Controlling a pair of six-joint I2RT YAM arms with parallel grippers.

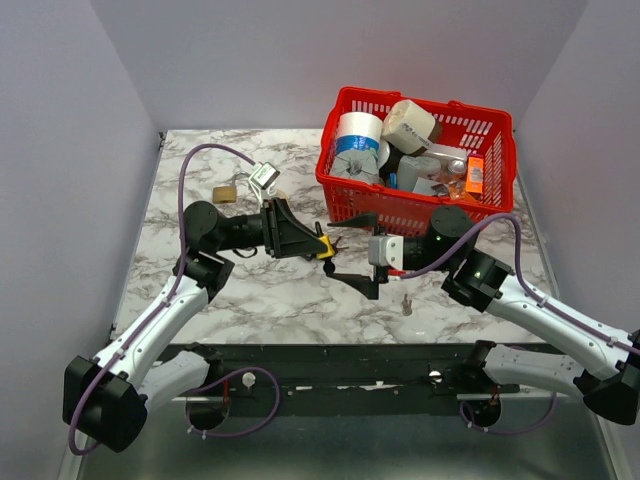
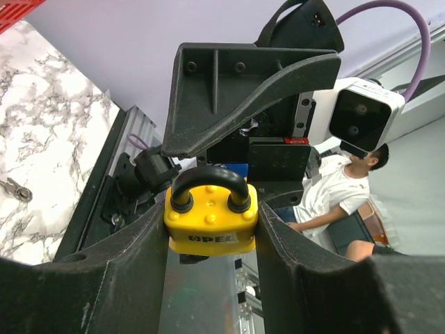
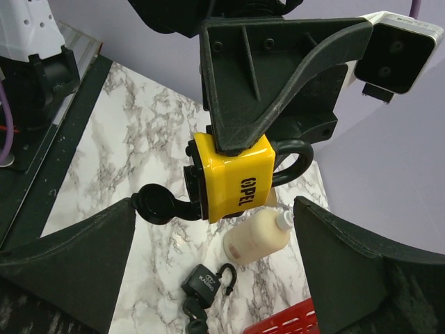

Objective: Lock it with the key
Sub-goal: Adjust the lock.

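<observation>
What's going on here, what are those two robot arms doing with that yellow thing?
The left tool is clamped on a yellow padlock and holds it up above the marble table. A round black cap hangs from the padlock's underside. The right tool faces it with its fingers spread wide on either side, gripping nothing. It looks ready to take the padlock, though that is only a guess.

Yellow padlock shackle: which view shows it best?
Left wrist: the shackle faces the camera, both legs seated in the padlock, which the left gripper clamps. Right wrist shows only part of its loop, the rest hidden. Top external shows just a yellow speck; the shackle is too small to tell.
</observation>
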